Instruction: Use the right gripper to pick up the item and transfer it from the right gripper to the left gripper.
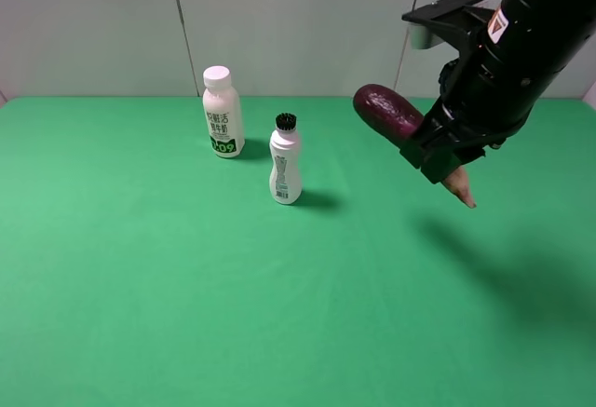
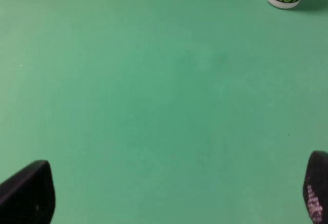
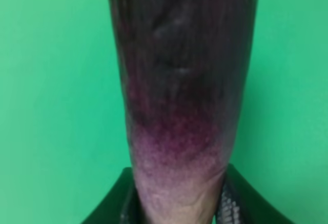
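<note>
Right of the short white plastic bottle [image 1: 285, 160] w/ the black bristly cap, up off the green mat [image 1: 140, 286], we see the long glossy dark-purple eggplant [image 1: 386, 111], tilted. Its fat end is high & nearer that bottle, and its pale tan stem tip points down & away from it. Our matte black right gripper [image 1: 438, 151] pinches it near the stem end, jaws pressed on both sides. We reckon that leaves the fat purple length free for the other arm to take.

Our matte black wedge-fingered left gripper [image 2: 171, 190] has its jaws spread wide w/ nothing between, prob. ready to receive. It isn't in the high view, so we can't place it vs. the short bottle.

Count: 1 eggplant, 2 bottles, 2 grippers. The taller white bottle [image 1: 223, 112] w/ white cap & green label stands behind-left of the short one. Both are upright, apart from the eggplant.
</note>
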{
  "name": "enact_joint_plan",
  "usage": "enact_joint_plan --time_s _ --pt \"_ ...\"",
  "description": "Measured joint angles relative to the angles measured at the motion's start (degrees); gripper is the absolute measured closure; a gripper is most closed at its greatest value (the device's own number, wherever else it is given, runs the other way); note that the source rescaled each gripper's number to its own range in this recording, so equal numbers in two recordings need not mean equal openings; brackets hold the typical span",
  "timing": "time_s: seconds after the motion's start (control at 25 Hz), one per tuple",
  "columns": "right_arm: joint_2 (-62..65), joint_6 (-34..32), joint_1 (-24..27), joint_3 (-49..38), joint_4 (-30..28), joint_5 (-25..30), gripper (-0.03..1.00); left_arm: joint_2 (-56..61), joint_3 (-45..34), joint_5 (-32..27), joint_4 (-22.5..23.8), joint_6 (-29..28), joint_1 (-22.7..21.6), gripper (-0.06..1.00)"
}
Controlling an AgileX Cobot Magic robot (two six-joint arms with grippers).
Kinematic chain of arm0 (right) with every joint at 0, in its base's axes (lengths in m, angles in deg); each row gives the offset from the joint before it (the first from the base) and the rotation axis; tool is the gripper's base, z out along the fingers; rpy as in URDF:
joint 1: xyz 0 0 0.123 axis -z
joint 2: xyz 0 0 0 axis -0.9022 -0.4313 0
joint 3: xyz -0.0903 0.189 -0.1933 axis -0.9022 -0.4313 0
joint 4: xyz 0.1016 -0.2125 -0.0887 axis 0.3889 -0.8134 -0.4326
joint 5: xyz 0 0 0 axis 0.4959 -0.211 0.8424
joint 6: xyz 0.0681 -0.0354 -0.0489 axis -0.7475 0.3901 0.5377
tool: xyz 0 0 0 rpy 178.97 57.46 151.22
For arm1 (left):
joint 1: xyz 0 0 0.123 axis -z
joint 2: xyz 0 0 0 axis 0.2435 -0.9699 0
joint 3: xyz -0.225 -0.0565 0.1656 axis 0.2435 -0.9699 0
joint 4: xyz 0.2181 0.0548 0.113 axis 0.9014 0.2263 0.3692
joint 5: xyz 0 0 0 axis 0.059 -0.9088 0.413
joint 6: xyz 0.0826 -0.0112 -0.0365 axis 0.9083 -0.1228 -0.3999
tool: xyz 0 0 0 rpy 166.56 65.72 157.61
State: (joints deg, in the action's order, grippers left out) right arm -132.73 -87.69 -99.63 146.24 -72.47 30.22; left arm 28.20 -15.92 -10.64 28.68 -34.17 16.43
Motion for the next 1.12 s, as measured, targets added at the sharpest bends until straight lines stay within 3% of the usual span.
enact_joint_plan --time_s 0.72,1.0,1.12 --pt "1.8 2.1 -23.1 0.0 0.2 3.3 0.96 0.0 0.0 0.0 0.0 0.0 0.0 0.01" --pt "1.8 6.5 -25.7 1.1 0.7 4.2 0.96 0.0 0.0 0.0 0.0 0.0 0.0 0.01" --pt "1.8 7.8 -25.7 4.2 0.8 5.7 0.96 0.0 0.0 0.2 -2.3 2.1 0.0 0.01"
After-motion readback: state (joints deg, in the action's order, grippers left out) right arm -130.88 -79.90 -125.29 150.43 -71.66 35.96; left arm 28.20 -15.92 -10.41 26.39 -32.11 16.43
